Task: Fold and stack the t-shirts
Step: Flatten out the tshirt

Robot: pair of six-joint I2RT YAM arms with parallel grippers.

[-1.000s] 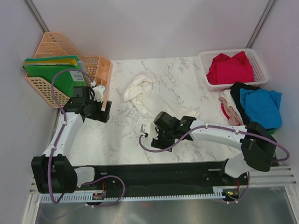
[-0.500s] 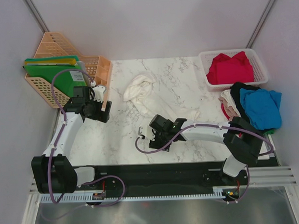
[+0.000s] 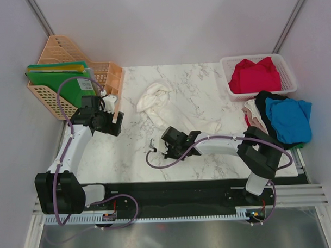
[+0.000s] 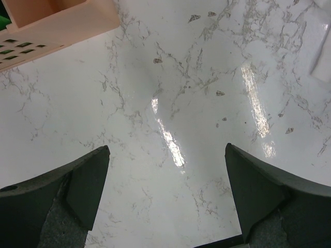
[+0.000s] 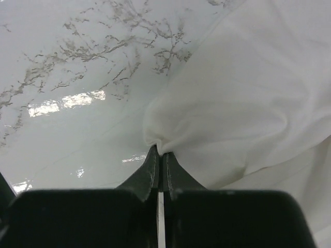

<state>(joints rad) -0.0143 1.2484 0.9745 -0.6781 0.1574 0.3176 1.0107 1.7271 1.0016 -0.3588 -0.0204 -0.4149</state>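
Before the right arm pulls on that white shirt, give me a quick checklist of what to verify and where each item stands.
1. Grip: right gripper shut on the white shirt, a fold pinched between its jaws: ok.
2. Layers pinched, one or several: cannot tell.
3. Second hand: left gripper open, holding nothing, over bare table: ok.
4. Left gripper apart from the orange basket: ok.
5. White shirt apart from the shirt pile at the right: ok.
6. White shirt laid flat for folding: not ok, it is bunched.
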